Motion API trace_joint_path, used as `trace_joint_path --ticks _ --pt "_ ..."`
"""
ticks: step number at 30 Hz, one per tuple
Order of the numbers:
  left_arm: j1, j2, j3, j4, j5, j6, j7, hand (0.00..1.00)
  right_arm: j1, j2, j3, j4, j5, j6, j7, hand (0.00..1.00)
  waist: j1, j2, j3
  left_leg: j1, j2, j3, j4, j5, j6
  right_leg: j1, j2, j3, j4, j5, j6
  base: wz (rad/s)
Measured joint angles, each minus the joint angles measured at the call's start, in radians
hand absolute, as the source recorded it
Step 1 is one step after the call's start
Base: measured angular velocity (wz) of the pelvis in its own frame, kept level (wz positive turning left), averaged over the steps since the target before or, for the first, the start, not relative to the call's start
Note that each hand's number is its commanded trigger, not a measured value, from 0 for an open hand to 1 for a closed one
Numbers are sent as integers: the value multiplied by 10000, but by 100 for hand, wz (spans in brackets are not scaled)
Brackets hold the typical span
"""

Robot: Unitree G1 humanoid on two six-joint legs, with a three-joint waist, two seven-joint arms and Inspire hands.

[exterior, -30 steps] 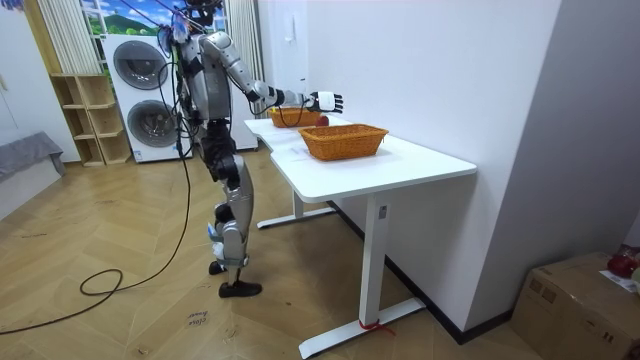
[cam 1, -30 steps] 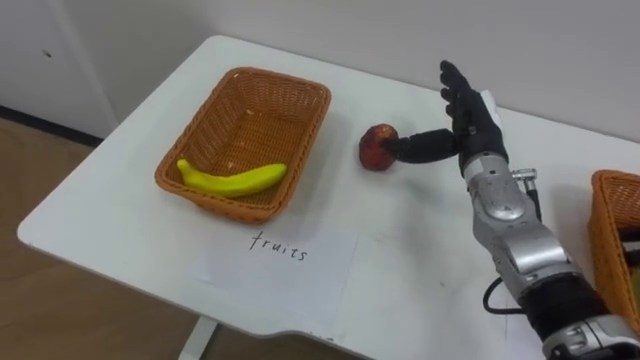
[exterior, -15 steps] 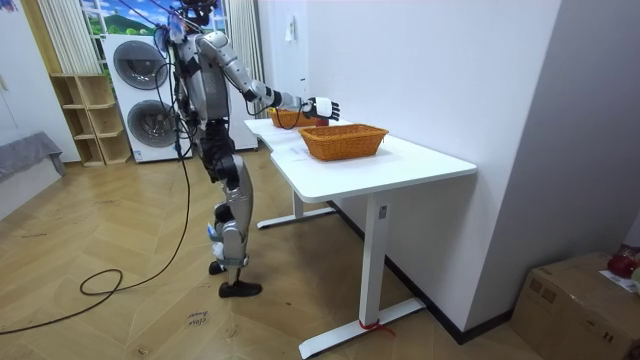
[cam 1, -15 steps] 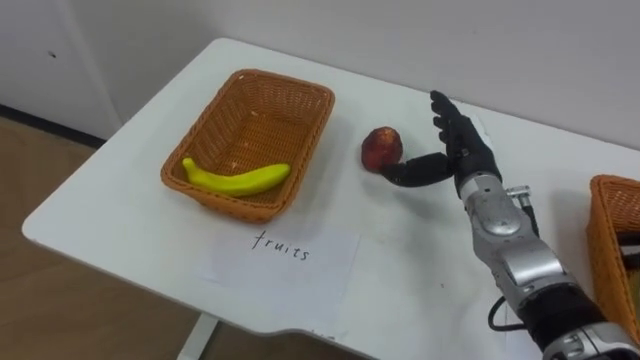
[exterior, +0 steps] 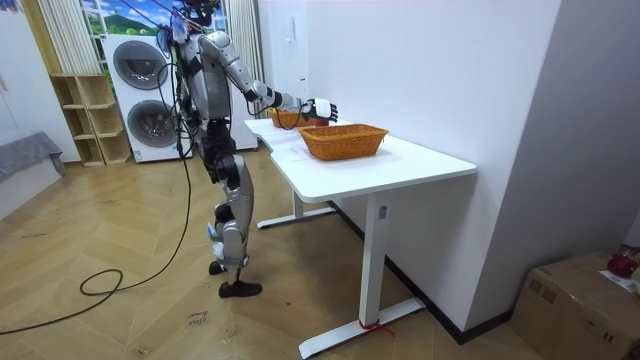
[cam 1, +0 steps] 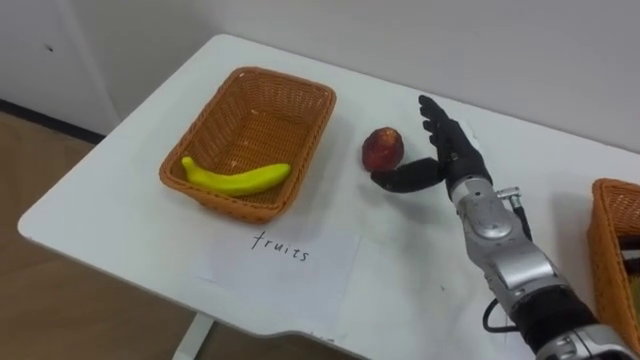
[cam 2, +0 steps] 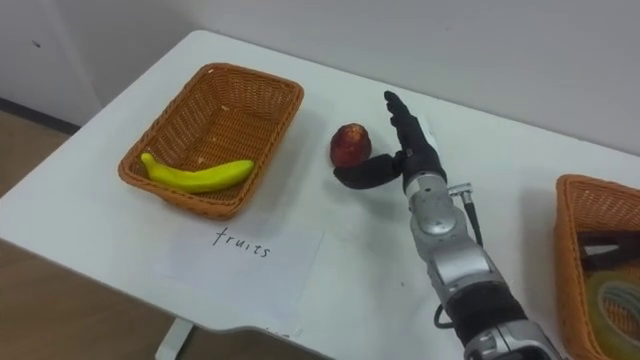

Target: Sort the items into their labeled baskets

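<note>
A red apple lies on the white table just right of the fruit basket, a wicker basket holding a yellow banana. My right hand is open, fingers straight beside the apple on its right. Its thumb reaches under the apple's near side and touches or nearly touches it. In the room view I stand at the table's long side, right arm stretched over it.
A paper label reading "fruits" lies in front of the fruit basket. A second wicker basket with dark items sits at the right edge. The table's near edge runs close to the label.
My right hand has moved mainly down, its thumb now under the apple's near side. The apple has barely shifted.
</note>
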Motion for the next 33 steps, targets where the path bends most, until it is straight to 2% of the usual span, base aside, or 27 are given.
trace_joint_path --ticks 5,11,14,21,25,33 --pt "13 67 -7 -6 -158 -2 -8 0 2 32 0 7 1 1 1 0 -14 -8 94 -32 1 0 -4 0 1 -5 -5 -14 8 0 0 0" --pt "-28 181 -10 -4 -158 1 -20 0 -8 68 -9 288 -1 5 -8 0 -10 -36 82 -160 -11 -94 9 -1 -1 -68 0 -123 10 0 0 4" --pt "-42 169 -75 43 -156 4 -20 0 -14 70 -10 342 7 22 -17 0 117 -26 86 -246 -11 -97 10 0 1 -152 -17 -132 13 0 0 0" --pt "-432 189 -134 314 -355 -7 -165 0 -372 36 -9 1102 93 -1 -20 0 248 -8 105 -632 -30 -163 100 7 9 -432 -54 -276 -3 1 -1 6" --pt "-639 194 -222 307 -358 -12 -176 0 -563 -28 -9 1127 149 -142 -165 0 234 0 108 -1057 -62 -157 300 12 14 -755 -89 -293 21 12 0 3" --pt "-1007 187 -438 311 -574 -25 27 0 -1185 -45 -7 1612 12 -389 -247 0 261 97 163 -1483 -50 -57 337 61 44 -1244 -86 -280 40 153 -33 -3"
